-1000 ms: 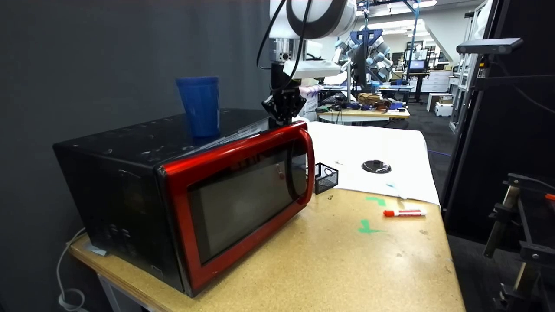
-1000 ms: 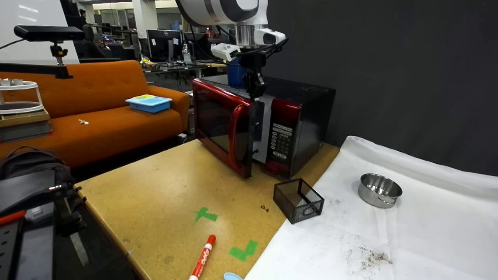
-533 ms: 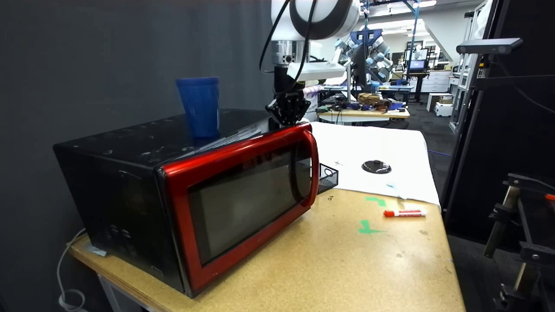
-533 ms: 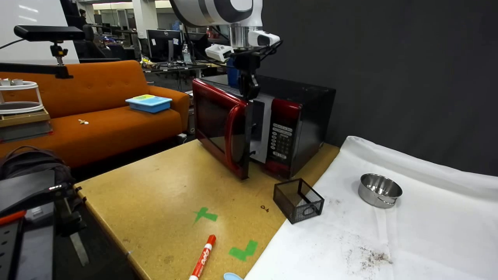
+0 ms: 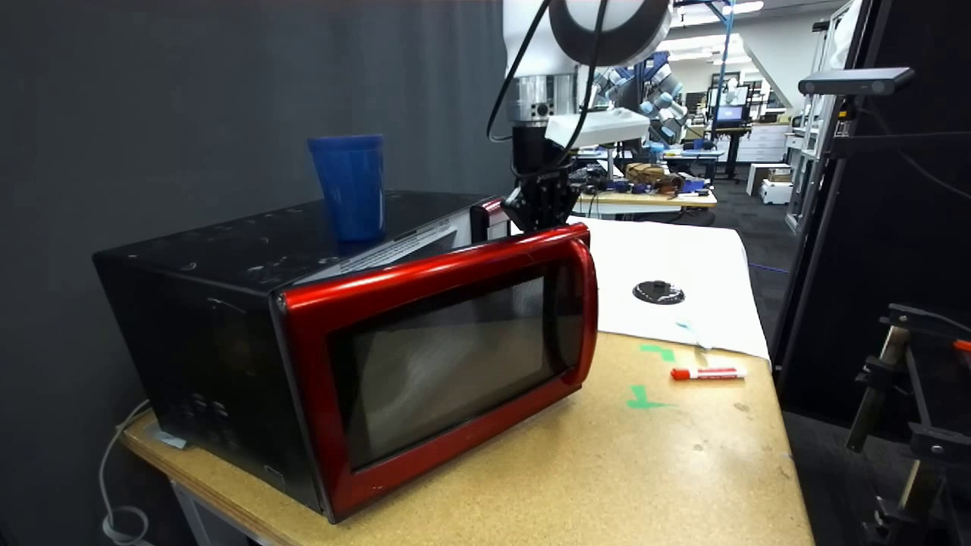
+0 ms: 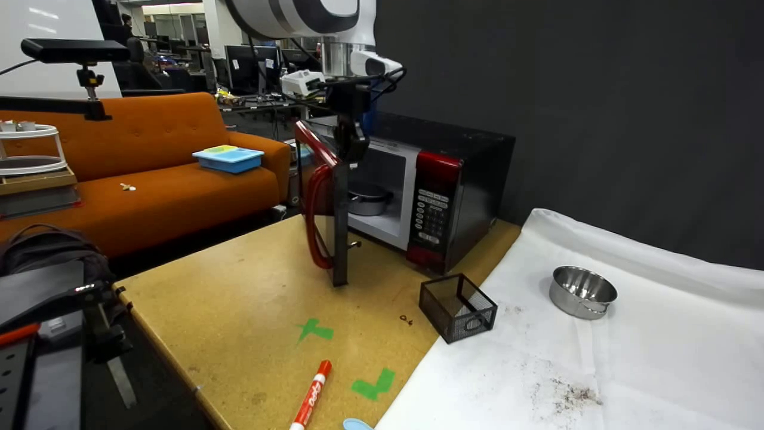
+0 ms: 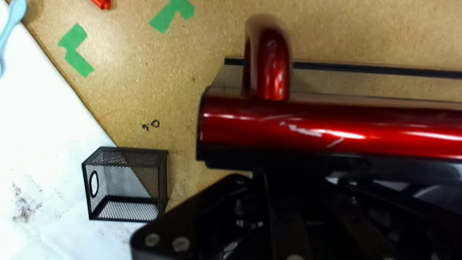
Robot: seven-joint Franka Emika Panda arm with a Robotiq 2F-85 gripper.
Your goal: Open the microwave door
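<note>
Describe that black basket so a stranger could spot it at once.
Start at the big red-fronted microwave on the tan table. Near its keypad, partly on the white sheet, sits the basket. Unlike the round, shiny metal bowl farther along the sheet, it is black, boxy, see-through mesh.

"expo" on the red marker [image 6: 311, 395], "DELL" on a monitor [image 6: 243, 68] — keypad labels [image 6: 432, 216] on the microwave [image 6: 440, 170] — illegible.

In an exterior view, the microwave door [image 6: 325, 203] stands wider than before, its free edge now farther toward nine o'clock; the gripper [image 6: 353, 149] sits farther that way too. Inside the microwave [image 6: 439, 170], a pot [image 6: 367, 206], between five and six o'clock from the gripper, now comes into sight.
</note>
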